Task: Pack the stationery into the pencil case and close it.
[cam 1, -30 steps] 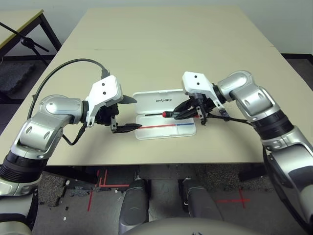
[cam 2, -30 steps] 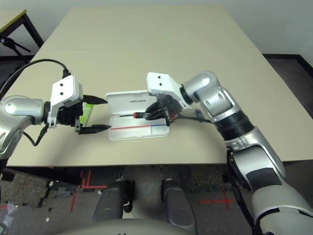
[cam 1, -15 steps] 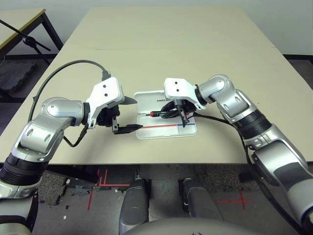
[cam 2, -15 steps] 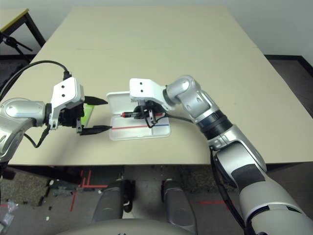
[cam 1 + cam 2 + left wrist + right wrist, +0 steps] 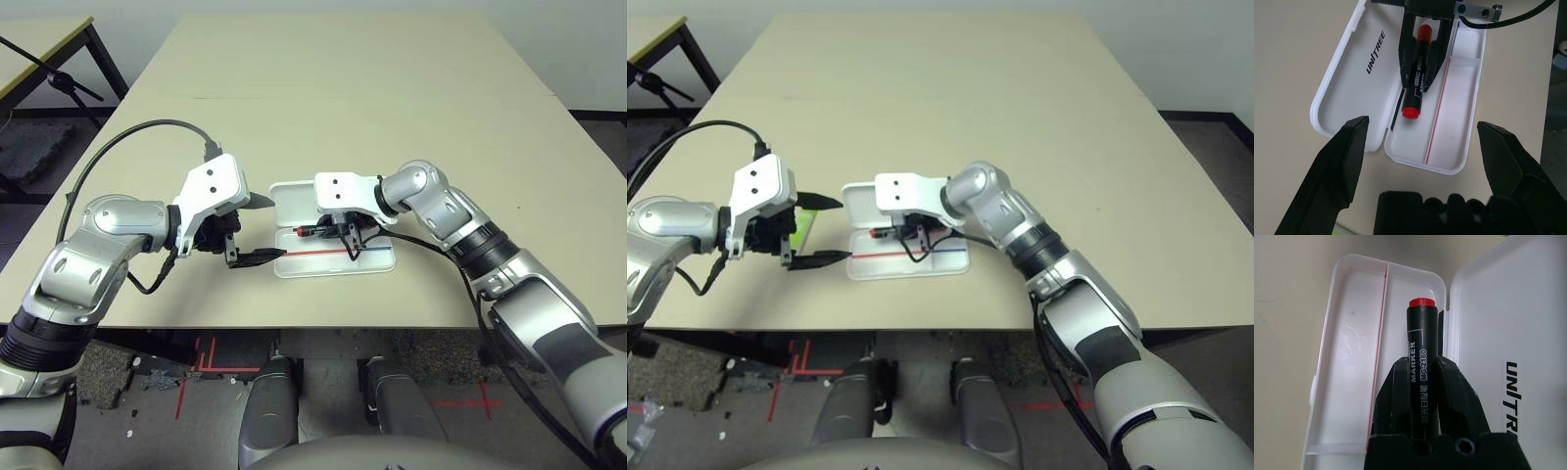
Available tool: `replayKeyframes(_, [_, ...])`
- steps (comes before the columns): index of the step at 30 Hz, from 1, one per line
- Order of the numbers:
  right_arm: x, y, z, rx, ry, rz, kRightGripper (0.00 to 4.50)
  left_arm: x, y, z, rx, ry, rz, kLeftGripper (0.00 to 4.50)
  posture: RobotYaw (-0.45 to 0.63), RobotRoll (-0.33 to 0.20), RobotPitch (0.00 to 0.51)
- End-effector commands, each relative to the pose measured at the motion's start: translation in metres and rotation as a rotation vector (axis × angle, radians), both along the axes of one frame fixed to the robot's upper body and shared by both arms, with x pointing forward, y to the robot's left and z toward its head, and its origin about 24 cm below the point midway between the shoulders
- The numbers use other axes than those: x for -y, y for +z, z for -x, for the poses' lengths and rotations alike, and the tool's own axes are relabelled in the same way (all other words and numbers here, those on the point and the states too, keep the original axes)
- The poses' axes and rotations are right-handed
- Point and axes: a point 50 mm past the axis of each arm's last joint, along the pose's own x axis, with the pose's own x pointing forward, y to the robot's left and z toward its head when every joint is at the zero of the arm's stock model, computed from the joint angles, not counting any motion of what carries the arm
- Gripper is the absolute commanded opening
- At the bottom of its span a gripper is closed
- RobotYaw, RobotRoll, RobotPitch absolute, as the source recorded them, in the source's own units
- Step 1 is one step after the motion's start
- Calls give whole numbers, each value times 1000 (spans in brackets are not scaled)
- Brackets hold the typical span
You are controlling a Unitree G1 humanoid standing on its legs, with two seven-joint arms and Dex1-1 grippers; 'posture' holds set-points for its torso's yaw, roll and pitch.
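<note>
- The right hand [image 5: 1422, 73] is closed on a marker [image 5: 1417, 73], black with red ends, clamped between both fingers [image 5: 1396, 401].
- The marker hangs over the open case [image 5: 1457, 112], lying along the tray's length just beside the hinge; whether it touches the tray cannot be told.
- The case is white and flat, lid folded back onto the beige counter [image 5: 343, 88], tray nearest the robot.
- The left hand [image 5: 253, 230] hangs with fingers spread wide and holding nothing, just beside the case's left end.
- A flat lime-green object [image 5: 801, 227] lies on the counter under the left hand.
- The tray has a thin red-and-blue stripe [image 5: 338, 252] along it; the room beside the marker is bare white plastic.
- The counter beyond the case is wide and open, and the case sits near its front edge.
- Lid print reads "UNITREE" [image 5: 1375, 52]; the marker's barrel reads "MARKER MG-2160" [image 5: 1418, 364].
</note>
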Motion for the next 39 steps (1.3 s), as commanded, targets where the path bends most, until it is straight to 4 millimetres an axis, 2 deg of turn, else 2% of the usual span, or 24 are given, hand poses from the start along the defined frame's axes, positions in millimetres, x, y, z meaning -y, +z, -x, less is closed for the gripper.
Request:
replayKeyframes(1, [-1,-1,1,-13,11,-7,501,0,-3,1,-12,2,-10,4500,77,0,90])
replayKeyframes(9, [7,13,1,-42,20,-41,3379,-1,-3,1,-13,7,-11,4500,77,0,88])
replayKeyframes(11, [17,19,3,-80,31,-52,4212,-2,-3,1,-13,11,-12,4500,79,0,88])
replayKeyframes(12, [22,22,3,-101,33,-60,4460,-2,-3,1,-14,14,-13,4500,79,0,88])
replayKeyframes(20, [86,38,22,-315,16,-145,4460,-12,-4,1,-24,85,-24,4500,88,0,97])
replayKeyframes(26, [120,49,42,-422,-35,-247,4460,-22,-6,-3,-36,205,-21,4500,86,0,102])
replayKeyframes(33, [139,44,57,-449,-134,-271,4460,-35,-13,-10,-58,368,-33,4500,64,0,100])
replayKeyframes(39, [139,41,59,-438,-155,-277,4460,-47,-25,-23,-80,556,-35,4500,53,0,99])
